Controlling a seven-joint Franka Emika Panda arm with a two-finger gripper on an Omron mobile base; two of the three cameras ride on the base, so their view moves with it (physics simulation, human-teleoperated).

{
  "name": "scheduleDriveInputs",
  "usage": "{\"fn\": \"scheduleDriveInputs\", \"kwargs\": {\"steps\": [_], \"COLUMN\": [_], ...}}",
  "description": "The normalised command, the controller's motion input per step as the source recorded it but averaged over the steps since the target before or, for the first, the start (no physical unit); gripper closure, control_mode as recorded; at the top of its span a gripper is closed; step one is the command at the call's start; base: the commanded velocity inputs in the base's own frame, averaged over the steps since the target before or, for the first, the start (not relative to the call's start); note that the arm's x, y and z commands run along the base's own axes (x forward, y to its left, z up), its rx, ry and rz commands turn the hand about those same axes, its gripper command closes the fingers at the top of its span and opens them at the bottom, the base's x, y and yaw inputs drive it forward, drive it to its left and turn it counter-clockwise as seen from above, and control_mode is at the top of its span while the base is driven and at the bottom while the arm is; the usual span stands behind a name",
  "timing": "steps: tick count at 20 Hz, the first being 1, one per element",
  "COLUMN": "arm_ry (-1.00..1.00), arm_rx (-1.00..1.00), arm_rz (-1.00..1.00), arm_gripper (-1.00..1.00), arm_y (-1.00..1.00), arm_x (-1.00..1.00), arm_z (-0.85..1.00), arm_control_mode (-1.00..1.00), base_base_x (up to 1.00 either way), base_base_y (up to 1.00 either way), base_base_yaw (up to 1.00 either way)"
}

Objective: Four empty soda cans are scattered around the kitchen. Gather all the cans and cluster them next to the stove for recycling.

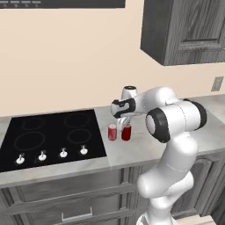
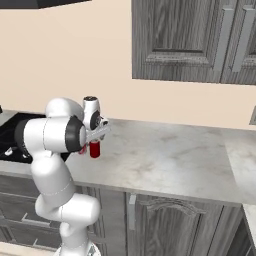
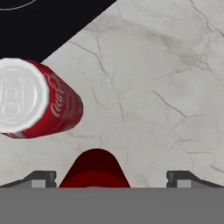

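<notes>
A: Hand view first: what sits nearest the two-finger gripper (image 3: 112,177)?

B: A small red cylindrical soda can (image 3: 94,169) rises right between the two dark finger tips (image 3: 40,178), at the bottom of the view. Both tips stand wide of its sides with marble showing in the gaps, so the jaws are spread and not clamped on it.

A: And the other one?

B: A second red soda can with a silver top and white lettering (image 3: 33,99) stands just beside the first, a little farther from the hand, toward the cooktop. They look close but I cannot tell whether they touch.

A: What are they standing on?

B: Grey marble counter (image 3: 166,87). Beyond the second can, the corner of the flat black glass stove (image 3: 48,22) cuts across the top left of that view.

A: Does the left base view agree?

B: Yes. The white arm with dark joints (image 1: 173,127) bends over the counter (image 1: 132,151), and the gripper (image 1: 124,121) hangs directly over the right-hand can (image 1: 126,132). The left-hand can (image 1: 112,132) is upright next to it, near the stove's (image 1: 48,136) right edge, behind the row of small white knobs (image 1: 52,155).

A: And from the right base view?

B: One red can (image 2: 94,149) shows under the gripper (image 2: 97,135), on the counter (image 2: 165,160). Farther back are the cream wall (image 2: 75,60) and dark grey wood cabinets (image 2: 195,40).
</notes>
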Motion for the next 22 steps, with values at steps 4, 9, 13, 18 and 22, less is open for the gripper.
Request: {"fn": "scheduleDriveInputs", "kwargs": {"steps": [4, 9, 13, 18, 22], "arm_ry": [0.0, 0.0, 0.0, 0.0, 0.0], "arm_rx": [0.0, 0.0, 0.0, 0.0, 0.0], "arm_rz": [0.0, 0.0, 0.0, 0.0, 0.0], "arm_gripper": [-1.0, -1.0, -1.0, -1.0, -1.0], "arm_y": [0.0, 0.0, 0.0, 0.06, 0.24], "arm_x": [0.07, 0.01, 0.0, 0.02, 0.1], "arm_z": [-0.15, 0.0, 0.0, 0.03, 0.13], "arm_control_mode": [-1.0, -1.0, -1.0, -1.0, -1.0], "base_base_x": [0.0, 0.0, 0.0, 0.0, 0.0], "base_base_y": [0.0, 0.0, 0.0, 0.0, 0.0], "base_base_yaw": [0.0, 0.0, 0.0, 0.0, 0.0]}}
